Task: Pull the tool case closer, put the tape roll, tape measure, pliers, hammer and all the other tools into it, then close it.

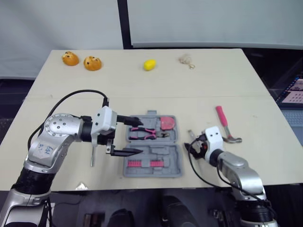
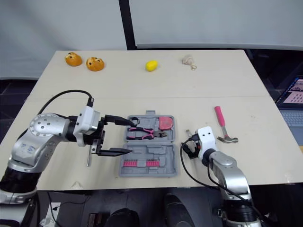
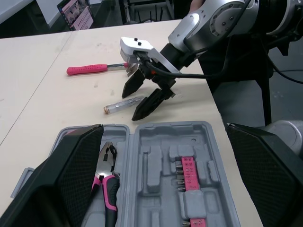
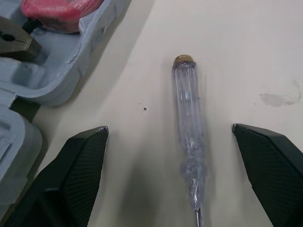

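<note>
Tool case before gaping empty left tool; wrist-view screwdriver inside gaping empty right tool

Pale beige flat-topped table, whitish wall panels behind it.
Table top has a seam line running across mid-depth. Two light grey-white wall panels, split by a black vertical post. Dark floor on both sides; lit screen with pink tiles at the right edge.
</note>
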Available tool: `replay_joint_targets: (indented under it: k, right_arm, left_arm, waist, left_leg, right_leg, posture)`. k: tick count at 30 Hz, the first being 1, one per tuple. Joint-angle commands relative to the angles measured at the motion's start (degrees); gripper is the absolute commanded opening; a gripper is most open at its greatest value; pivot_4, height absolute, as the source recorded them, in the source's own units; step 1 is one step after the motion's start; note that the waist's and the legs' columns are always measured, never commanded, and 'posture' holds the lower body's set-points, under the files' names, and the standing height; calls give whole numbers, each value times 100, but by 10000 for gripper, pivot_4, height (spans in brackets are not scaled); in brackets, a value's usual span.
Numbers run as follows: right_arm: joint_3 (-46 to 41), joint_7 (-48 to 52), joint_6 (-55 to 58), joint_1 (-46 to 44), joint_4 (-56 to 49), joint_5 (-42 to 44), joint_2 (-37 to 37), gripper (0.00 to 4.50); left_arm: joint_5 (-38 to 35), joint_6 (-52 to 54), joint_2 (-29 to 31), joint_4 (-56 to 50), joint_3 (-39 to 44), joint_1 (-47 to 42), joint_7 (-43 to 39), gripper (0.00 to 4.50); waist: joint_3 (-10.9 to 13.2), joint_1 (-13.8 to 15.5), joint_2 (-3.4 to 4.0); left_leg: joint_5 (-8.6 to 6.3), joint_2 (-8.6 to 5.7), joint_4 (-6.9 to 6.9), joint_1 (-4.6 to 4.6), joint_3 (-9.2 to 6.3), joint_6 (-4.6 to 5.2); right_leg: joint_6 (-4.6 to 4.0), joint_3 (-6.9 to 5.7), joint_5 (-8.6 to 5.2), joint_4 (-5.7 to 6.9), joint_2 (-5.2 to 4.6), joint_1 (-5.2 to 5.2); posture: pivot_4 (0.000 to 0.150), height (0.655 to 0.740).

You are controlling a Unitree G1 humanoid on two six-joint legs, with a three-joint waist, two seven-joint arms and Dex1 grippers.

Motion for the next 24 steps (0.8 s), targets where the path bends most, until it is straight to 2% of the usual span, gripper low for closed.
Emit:
replay_joint_targets:
  k: [1,3,4,6,8,18,21,24]
  right_arm:
    - [-24,-228,278,188,-256,30,72,44316]
    - [-32,-292,327,213,-323,72,138,44316]
    - [-53,-336,359,223,-342,92,185,42007]
    - [-48,-412,394,238,-357,66,228,36128]
    - [-22,-477,413,265,-360,12,216,27155]
    - [-96,-515,443,425,-505,78,184,27155]
    - [-117,-483,403,428,-497,97,157,18353]
    - [-184,-476,399,332,-506,113,131,3482]
  left_arm:
    - [-24,-48,88,-151,144,-50,-19,45000]
    - [-29,-55,106,-144,159,-44,-25,45000]
    - [-28,-55,112,-144,160,-45,-25,45000]
    - [-22,-56,116,-137,154,-58,-26,45000]
    - [-19,-46,114,-128,147,-90,-24,45000]
    - [9,-104,90,-151,140,-54,-33,45000]
    - [3,-102,79,-165,125,-62,-36,45000]
    - [4,-101,74,-128,115,-108,-52,45000]
  waist:
    - [0,13,-1]
    - [-1,13,-2]
    - [-2,11,-3]
    - [-3,8,-4]
    - [-3,1,-4]
    - [-6,6,-9]
    - [-7,5,-11]
    - [-7,-3,-11]
  left_leg:
    - [0,0,0,0,0,0]
    - [0,0,0,0,-1,0]
    - [0,0,0,0,-1,0]
    - [0,0,0,0,-1,0]
    - [0,0,0,1,-1,0]
    - [0,0,-2,1,-1,0]
    - [0,0,-2,1,-1,0]
    - [0,0,-2,1,-1,0]
  right_leg:
    - [0,0,0,0,0,0]
    - [0,-1,0,0,0,0]
    - [0,0,0,0,0,1]
    - [0,-1,0,0,0,1]
    - [0,0,0,0,0,1]
    - [0,-1,0,-1,0,1]
    - [0,0,0,-2,0,1]
    - [0,-1,0,-1,0,1]
  posture:
    - [1500,7400]
    - [1500,7400]
    - [1500,7400]
    - [1500,7400]
    - [1500,7400]
    - [1500,7400]
    - [1500,7400]
    - [1500,7400]
